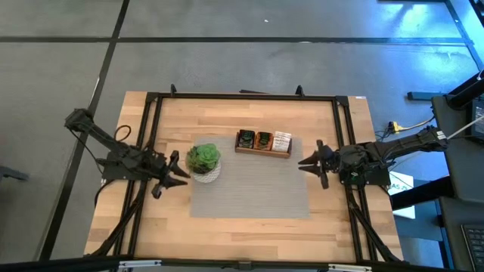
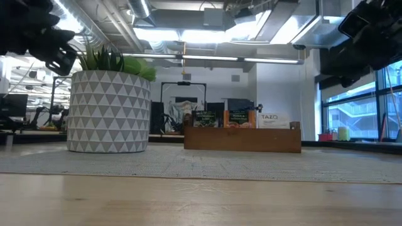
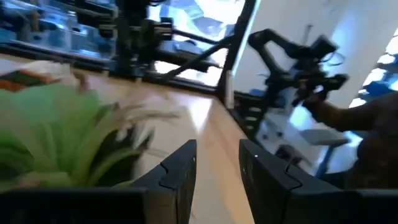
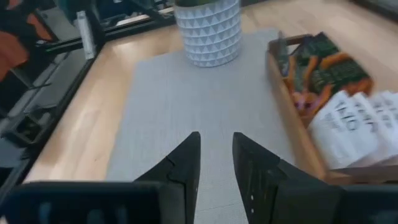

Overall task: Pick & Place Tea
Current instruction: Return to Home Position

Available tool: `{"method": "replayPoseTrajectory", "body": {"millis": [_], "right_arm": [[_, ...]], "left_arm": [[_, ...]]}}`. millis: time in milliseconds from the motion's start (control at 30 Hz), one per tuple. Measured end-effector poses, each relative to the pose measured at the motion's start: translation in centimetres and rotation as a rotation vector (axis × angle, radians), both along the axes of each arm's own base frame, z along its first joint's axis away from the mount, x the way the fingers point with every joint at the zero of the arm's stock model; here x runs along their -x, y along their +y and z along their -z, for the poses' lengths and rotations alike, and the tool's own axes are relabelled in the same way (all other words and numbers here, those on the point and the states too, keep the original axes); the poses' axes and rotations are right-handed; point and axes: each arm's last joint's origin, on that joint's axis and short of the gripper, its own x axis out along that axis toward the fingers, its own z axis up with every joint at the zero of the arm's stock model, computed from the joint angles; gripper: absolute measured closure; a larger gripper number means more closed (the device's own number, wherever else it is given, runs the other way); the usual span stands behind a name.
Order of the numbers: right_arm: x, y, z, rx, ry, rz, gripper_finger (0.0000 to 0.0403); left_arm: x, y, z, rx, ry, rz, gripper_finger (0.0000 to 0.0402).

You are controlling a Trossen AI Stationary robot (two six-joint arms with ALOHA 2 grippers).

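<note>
Tea [image 1: 263, 140] sits in the box [image 1: 262, 154], just right of the plant [image 1: 203, 159].

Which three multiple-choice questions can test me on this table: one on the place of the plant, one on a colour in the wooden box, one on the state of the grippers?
1. The potted plant stands:
A) between the wooden box and the left arm
B) inside the box
C) beside the right arm

2. The sachets in the compartment nearest the right arm are:
A) orange
B) white
C) dark

3. The left gripper and right gripper are:
A) both open, empty
B) both shut
C) right shut on a sachet

Answers:
1 A, as the high view shows.
2 B, the white sachets fill that end.
3 A, each wrist view shows a bare gap between the fingers.
</note>
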Motion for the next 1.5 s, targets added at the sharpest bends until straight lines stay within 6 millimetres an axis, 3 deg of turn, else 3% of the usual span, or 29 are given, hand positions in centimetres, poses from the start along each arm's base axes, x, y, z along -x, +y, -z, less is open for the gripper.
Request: {"method": "replayPoseTrajectory", "body": {"millis": [400, 700, 900, 1333, 1500], "right_arm": [[-0.2, 0.0, -0.6, 0.093, -0.068, -0.008, 0.0306], [-0.2, 0.0, -0.6, 0.128, -0.072, -0.025, 0.0306], [1.2, -0.3, -1.6, 0.151, -0.168, -0.055, 0.0306], [4.5, -1.2, -1.7, 0.172, -0.25, -0.039, 0.0306], [3.7, -1.0, 0.0, 0.19, -0.261, -0.042, 0.0306]], "left_arm": [[1.9, 0.8, -0.3, -0.021, -0.069, 0.125, 0.0285], [1.9, 0.7, -0.3, -0.083, -0.064, 0.165, 0.0285], [2.0, 0.4, -0.1, -0.073, -0.047, 0.259, 0.0285], [1.8, 0.3, 0.2, -0.214, -0.059, 0.268, 0.0282], [1.7, 0.2, 0.4, -0.224, -0.035, 0.265, 0.0282]]}}
